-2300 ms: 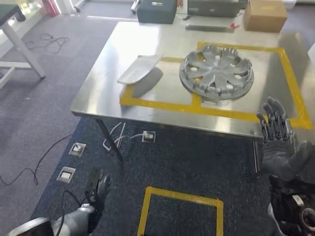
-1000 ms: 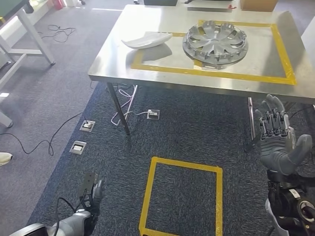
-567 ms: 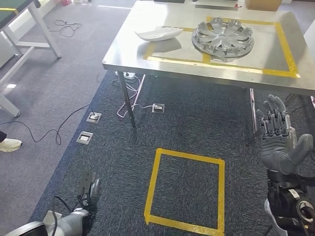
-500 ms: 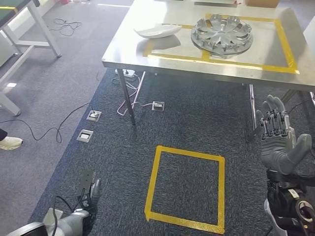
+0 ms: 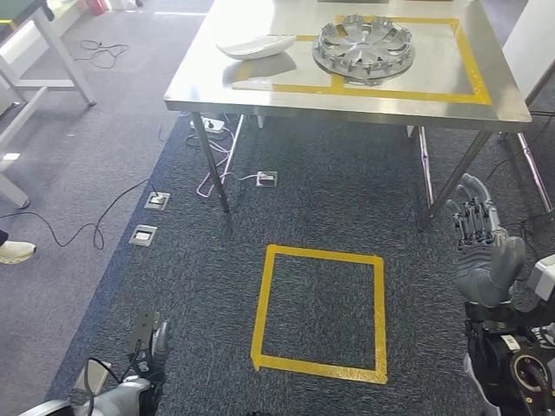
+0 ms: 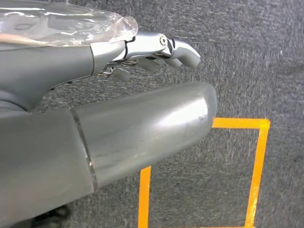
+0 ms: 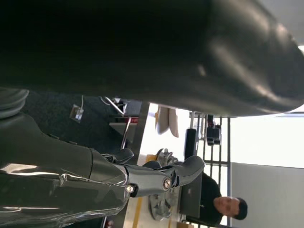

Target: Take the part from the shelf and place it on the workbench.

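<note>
On the steel workbench [image 5: 327, 102] at the far end of the head view lie a silver wheel cover [image 5: 363, 48], inside a yellow tape frame, and a pale curved panel [image 5: 257, 45] to its left. My right hand [image 5: 483, 247] is raised at the lower right, well short of the bench, with its fingers spread and nothing in it. Low at the bottom left hangs my left hand [image 5: 152, 345], over the carpet. In the left wrist view its fingers [image 6: 168, 47] are slightly bent and hold nothing.
A yellow tape square [image 5: 321, 312] marks the dark carpet between me and the bench. Floor sockets [image 5: 144, 234] and loose cables lie at the left, near another table's legs [image 5: 39, 52]. A shoe [image 5: 13, 251] shows at the left edge. A person [image 7: 222, 204] stands beyond the bench.
The whole picture has shifted: the camera has moved back from the bench, which now lies higher and farther off. Both hands stay empty in the same pose.
</note>
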`<control>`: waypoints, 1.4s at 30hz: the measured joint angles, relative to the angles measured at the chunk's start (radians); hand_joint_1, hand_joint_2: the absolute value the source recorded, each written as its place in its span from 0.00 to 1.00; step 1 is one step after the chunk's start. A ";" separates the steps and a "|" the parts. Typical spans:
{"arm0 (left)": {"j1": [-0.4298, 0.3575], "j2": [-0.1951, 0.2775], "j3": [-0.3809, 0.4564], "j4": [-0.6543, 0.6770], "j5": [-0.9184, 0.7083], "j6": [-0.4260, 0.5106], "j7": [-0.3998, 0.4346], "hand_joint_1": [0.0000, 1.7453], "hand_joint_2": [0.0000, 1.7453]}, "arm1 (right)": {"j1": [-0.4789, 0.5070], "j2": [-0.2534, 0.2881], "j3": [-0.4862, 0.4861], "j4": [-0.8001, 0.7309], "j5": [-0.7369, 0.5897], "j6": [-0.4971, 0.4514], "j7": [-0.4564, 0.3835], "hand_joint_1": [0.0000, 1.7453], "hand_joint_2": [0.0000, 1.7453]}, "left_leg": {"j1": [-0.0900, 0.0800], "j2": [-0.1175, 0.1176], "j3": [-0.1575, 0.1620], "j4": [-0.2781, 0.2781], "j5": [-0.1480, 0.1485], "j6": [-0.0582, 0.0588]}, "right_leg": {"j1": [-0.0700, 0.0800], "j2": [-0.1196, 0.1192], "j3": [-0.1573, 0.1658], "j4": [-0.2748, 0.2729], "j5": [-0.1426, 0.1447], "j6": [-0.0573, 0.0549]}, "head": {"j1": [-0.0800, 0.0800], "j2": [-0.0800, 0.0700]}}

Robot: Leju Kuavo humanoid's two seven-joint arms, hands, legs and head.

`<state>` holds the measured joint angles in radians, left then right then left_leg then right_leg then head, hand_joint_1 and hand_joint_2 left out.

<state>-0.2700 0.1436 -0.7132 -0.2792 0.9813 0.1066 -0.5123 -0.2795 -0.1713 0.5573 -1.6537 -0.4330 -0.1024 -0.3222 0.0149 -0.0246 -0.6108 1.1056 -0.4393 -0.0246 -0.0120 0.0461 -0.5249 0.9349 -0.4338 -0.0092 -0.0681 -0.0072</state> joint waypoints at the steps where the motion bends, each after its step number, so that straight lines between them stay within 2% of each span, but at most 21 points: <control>1: 0.001 0.002 0.000 0.000 0.000 -0.002 -0.001 0.00 0.00 | 0.001 0.000 0.000 -0.002 0.006 -0.006 0.004 0.00 0.00 | 0.001 -0.017 0.045 -0.072 0.006 0.005 | 0.001 0.006 -0.005 0.002 0.004 0.005 | 0.000 0.000; 3: 0.004 0.006 0.002 0.000 0.008 -0.015 -0.001 0.00 0.00 | 0.003 0.000 -0.001 -0.008 0.020 -0.017 0.014 0.00 0.00 | -0.001 -0.033 0.089 -0.146 -0.002 0.014 | 0.001 0.021 -0.014 0.005 0.012 0.016 | 0.001 0.000; 5: 0.007 0.006 0.006 0.000 0.019 -0.031 0.000 0.00 0.00 | 0.006 0.000 -0.003 -0.015 0.031 -0.027 0.023 0.00 0.00 | 0.001 -0.012 0.091 -0.162 -0.006 0.025 | 0.001 0.033 -0.024 0.008 0.016 0.029 | 0.003 0.000; 6: 0.008 0.006 0.009 -0.001 0.022 -0.036 0.000 0.00 0.00 | 0.007 -0.001 -0.005 -0.017 0.035 -0.030 0.025 0.00 0.00 | 0.003 -0.001 0.090 -0.167 -0.005 0.032 | 0.002 0.025 -0.034 0.021 0.006 0.034 | 0.005 0.000; 8: 0.012 0.005 0.015 -0.001 0.025 -0.042 0.001 0.00 0.00 | 0.008 -0.002 -0.007 -0.021 0.039 -0.037 0.030 0.00 0.00 | 0.004 0.021 0.087 -0.174 0.001 0.046 | 0.002 -0.010 -0.074 0.109 -0.052 0.040 | 0.015 0.000; 10: 0.019 0.006 0.018 -0.002 0.027 -0.044 0.003 0.00 0.00 | 0.010 -0.003 -0.007 -0.023 0.041 -0.047 0.036 0.00 0.00 | 0.000 0.042 0.082 -0.173 0.005 0.053 | 0.001 -0.033 -0.129 0.254 -0.124 0.046 | 0.022 0.000; 11: 0.022 0.006 0.019 -0.002 0.027 -0.044 0.004 0.00 0.00 | 0.013 -0.005 -0.007 -0.024 0.042 -0.051 0.038 0.00 0.00 | -0.002 0.053 0.080 -0.173 0.006 0.054 | 0.001 -0.036 -0.144 0.304 -0.141 0.049 | 0.022 0.000; 12: 0.024 0.005 0.020 -0.002 0.028 -0.044 0.004 0.00 0.00 | 0.016 -0.006 -0.007 -0.024 0.042 -0.055 0.039 0.00 0.00 | -0.003 0.064 0.078 -0.172 0.007 0.054 | 0.001 -0.039 -0.140 0.315 -0.138 0.050 | 0.022 0.000; 13: 0.026 0.005 0.021 -0.002 0.028 -0.044 0.005 0.00 0.00 | 0.017 -0.007 -0.007 -0.024 0.041 -0.057 0.040 0.00 0.00 | -0.004 0.074 0.078 -0.172 0.008 0.054 | 0.001 -0.042 -0.116 0.283 -0.117 0.050 | 0.023 0.000; 15: 0.025 0.004 0.023 -0.002 0.028 -0.044 0.006 0.00 0.00 | 0.017 -0.008 -0.007 -0.027 0.039 -0.063 0.040 0.00 0.00 | -0.006 0.093 0.079 -0.169 0.008 0.051 | 0.004 -0.071 -0.032 0.138 -0.057 0.045 | 0.023 0.000; 17: 0.025 0.004 0.024 -0.002 0.028 -0.044 0.008 0.00 0.00 | 0.015 -0.008 -0.007 -0.032 0.036 -0.067 0.039 0.00 0.00 | -0.012 0.110 0.076 -0.165 0.009 0.044 | 0.011 -0.104 0.025 0.026 -0.030 0.034 | 0.023 0.000; 21: 0.025 0.003 0.024 -0.002 0.027 -0.044 0.011 0.00 0.00 | 0.016 -0.008 -0.006 -0.034 0.035 -0.070 0.038 0.00 0.00 | -0.018 0.135 0.070 -0.163 0.014 0.033 | 0.015 -0.094 0.028 0.006 -0.029 0.018 | 0.021 0.000; 26: 0.024 0.003 0.024 -0.002 0.027 -0.044 0.011 0.00 0.00 | 0.017 -0.008 -0.007 -0.034 0.035 -0.071 0.038 0.00 0.00 | -0.017 0.136 0.069 -0.160 0.012 0.028 | 0.012 -0.086 0.026 0.003 -0.024 0.013 | 0.021 0.000; 28: 0.027 0.004 0.024 -0.003 0.013 -0.036 0.010 0.00 0.00 | 0.018 -0.008 -0.006 -0.037 0.039 -0.079 0.038 0.00 0.00 | -0.011 0.084 -0.005 0.002 -0.068 0.015 | 0.007 -0.051 0.015 -0.001 -0.008 -0.002 | 0.014 0.000; 30: 0.029 0.006 0.024 -0.003 -0.012 -0.018 0.004 0.00 0.00 | 0.019 -0.008 -0.004 -0.040 0.048 -0.093 0.038 0.00 0.00 | -0.006 0.031 -0.061 0.126 -0.114 0.007 | 0.004 -0.007 0.002 -0.002 0.006 -0.009 | 0.005 0.000; 31: 0.027 0.007 0.024 -0.003 -0.022 -0.011 0.000 0.00 0.00 | 0.021 -0.008 -0.004 -0.040 0.052 -0.098 0.038 0.00 0.00 | -0.004 0.026 -0.037 0.077 -0.079 0.008 | 0.004 0.007 0.000 -0.001 0.008 -0.007 | 0.004 0.000; 33: 0.023 0.009 0.024 -0.003 -0.025 -0.009 -0.003 0.00 0.00 | 0.022 -0.008 -0.003 -0.042 0.058 -0.102 0.038 0.00 0.00 | 0.002 -0.014 0.032 -0.070 -0.015 0.013 | 0.005 0.030 -0.006 0.005 0.009 -0.001 | 0.003 0.000; 35: 0.022 0.011 0.024 -0.003 -0.027 -0.013 -0.004 0.00 0.00 | 0.022 -0.008 -0.004 -0.043 0.061 -0.100 0.038 0.00 0.00 | 0.005 -0.046 0.065 -0.144 0.004 0.016 | 0.005 0.052 -0.017 0.011 0.011 0.009 | 0.004 0.000; 37: 0.022 0.010 0.024 -0.005 -0.035 -0.030 -0.001 0.00 0.00 | 0.026 -0.008 -0.005 -0.044 0.066 -0.097 0.038 0.00 0.00 | 0.004 -0.032 0.065 -0.149 0.004 0.023 | 0.003 0.075 -0.027 0.012 0.016 0.021 | 0.006 0.000; 39: 0.018 0.009 0.022 -0.007 -0.058 -0.057 0.005 0.00 0.00 | 0.030 -0.009 -0.008 -0.047 0.074 -0.093 0.040 0.00 0.00 | 0.006 -0.008 0.065 -0.155 0.009 0.035 | 0.003 0.051 -0.045 0.038 -0.003 0.032 | 0.010 0.000; 42: 0.016 0.011 0.016 -0.010 -0.096 -0.076 0.022 0.00 0.00 | 0.033 -0.013 -0.013 -0.051 0.084 -0.087 0.043 0.00 0.00 | 0.003 0.027 0.065 -0.160 0.012 0.047 | 0.002 -0.025 -0.123 0.219 -0.100 0.043 | 0.023 0.000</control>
<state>-0.2536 0.1544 -0.6976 -0.2892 0.8856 0.0301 -0.4903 -0.2460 -0.1839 0.5439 -1.7044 -0.3492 -0.1894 -0.2791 0.0176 0.0025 -0.5454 0.9459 -0.4275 0.0221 -0.0097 0.0214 -0.6476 1.1542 -0.5342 0.0342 -0.0452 -0.0072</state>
